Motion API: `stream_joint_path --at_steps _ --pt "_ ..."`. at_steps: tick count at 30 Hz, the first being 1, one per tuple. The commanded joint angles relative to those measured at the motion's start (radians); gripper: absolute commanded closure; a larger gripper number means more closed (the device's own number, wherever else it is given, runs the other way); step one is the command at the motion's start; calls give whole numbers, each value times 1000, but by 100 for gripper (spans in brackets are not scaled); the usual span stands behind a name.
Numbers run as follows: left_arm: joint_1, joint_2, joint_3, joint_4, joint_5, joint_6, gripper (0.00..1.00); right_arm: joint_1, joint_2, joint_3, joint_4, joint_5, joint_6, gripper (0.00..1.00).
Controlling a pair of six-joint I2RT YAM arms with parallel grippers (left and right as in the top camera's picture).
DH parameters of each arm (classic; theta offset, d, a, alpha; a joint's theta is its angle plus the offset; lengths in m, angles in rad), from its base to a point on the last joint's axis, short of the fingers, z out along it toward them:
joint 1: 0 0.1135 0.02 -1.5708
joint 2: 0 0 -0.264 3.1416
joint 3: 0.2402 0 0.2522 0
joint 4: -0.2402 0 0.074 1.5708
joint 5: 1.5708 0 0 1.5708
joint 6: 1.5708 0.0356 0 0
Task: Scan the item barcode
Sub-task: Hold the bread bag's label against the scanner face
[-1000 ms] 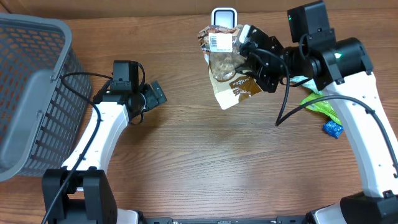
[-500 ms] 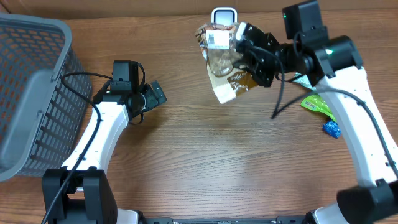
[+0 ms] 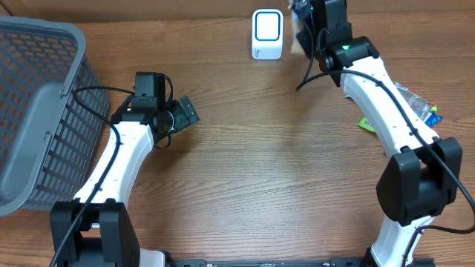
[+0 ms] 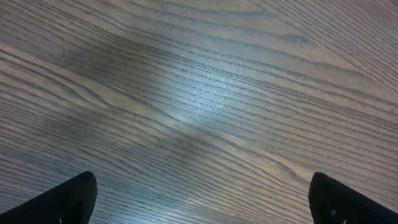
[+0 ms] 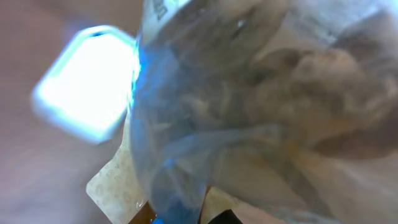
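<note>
The item, a clear snack bag (image 5: 261, 106) with brown contents, fills the blurred right wrist view, and my right gripper (image 5: 219, 215) is shut on it. Its barcode cannot be made out. The white scanner (image 5: 87, 84) glows just left of the bag. From overhead, the scanner (image 3: 267, 33) stands at the table's far edge. The right wrist (image 3: 328, 22) hovers beside it on the right and hides nearly all of the bag (image 3: 300, 38). My left gripper (image 3: 186, 111) rests open over bare wood at the left, its fingertips (image 4: 69, 199) wide apart with nothing between them.
A grey mesh basket (image 3: 37, 111) takes up the left side. By the right edge lie a green packet (image 3: 367, 124), a small blue item (image 3: 433, 113) and a clear wrapper (image 3: 413, 96). The table (image 3: 260, 170) is brown wood.
The right arm has swung down and back toward the far edge, carrying the bag from in front of the scanner to its right side. The left arm has stayed still.
</note>
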Motion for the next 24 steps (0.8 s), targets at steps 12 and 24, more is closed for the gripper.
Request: stream_joint_path --at_steps 12,24 --pt "-8 -5 22 0 -14 -6 0 105 278 9 504 561 -657 96" --pt "-8 -5 22 0 -14 -6 0 124 363 9 637 561 -757 96"
